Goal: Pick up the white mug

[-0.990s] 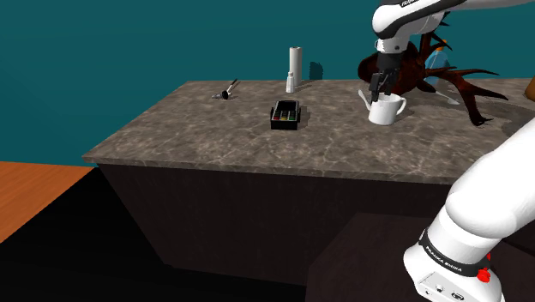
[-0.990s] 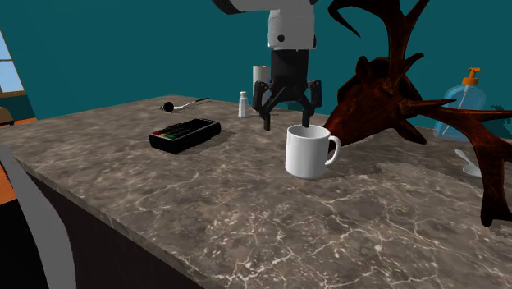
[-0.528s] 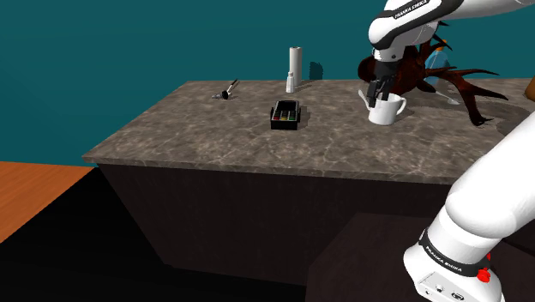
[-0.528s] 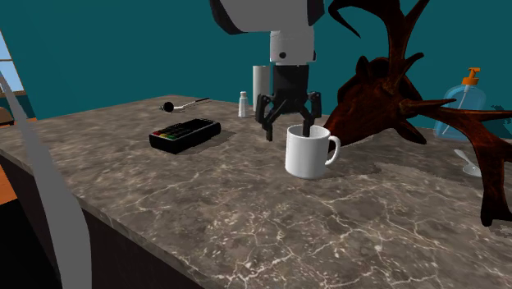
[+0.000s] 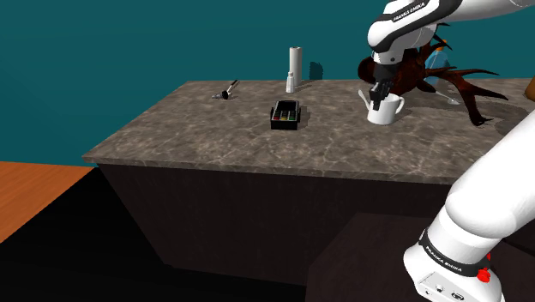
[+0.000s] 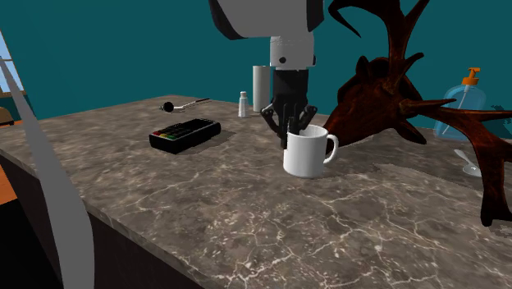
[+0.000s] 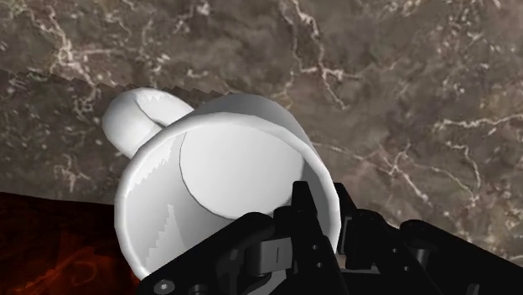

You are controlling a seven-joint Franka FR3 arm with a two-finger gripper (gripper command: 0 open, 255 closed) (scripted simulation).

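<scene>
The white mug [image 5: 387, 110] stands on the marbled stone counter [image 5: 257, 146] in front of a dark red antler ornament [image 5: 446, 77]. My black gripper [image 5: 378, 94] comes straight down onto the mug's rim on the side away from the handle. In the second exterior view the fingers [image 6: 289, 130] are drawn together at the rim of the mug [image 6: 305, 153], whose handle points to that view's right. From the wrist, the gripper [image 7: 325, 205] clasps the wall of the mug [image 7: 226, 168], one finger inside and one outside. The gripper is shut on the mug.
A black remote [image 6: 185, 134] with coloured buttons lies to the second exterior view's left of the mug. Behind are a tall white cylinder [image 5: 294, 62], a small bottle [image 6: 243, 104] and a dark spoon-like tool [image 6: 176, 104]. A clear soap dispenser [image 6: 469, 107] stands behind the antlers [image 6: 386, 90].
The gripper came down from above the mug and its fingers closed from wide apart onto the rim. The mug shifted slightly toward the second exterior view's left.
</scene>
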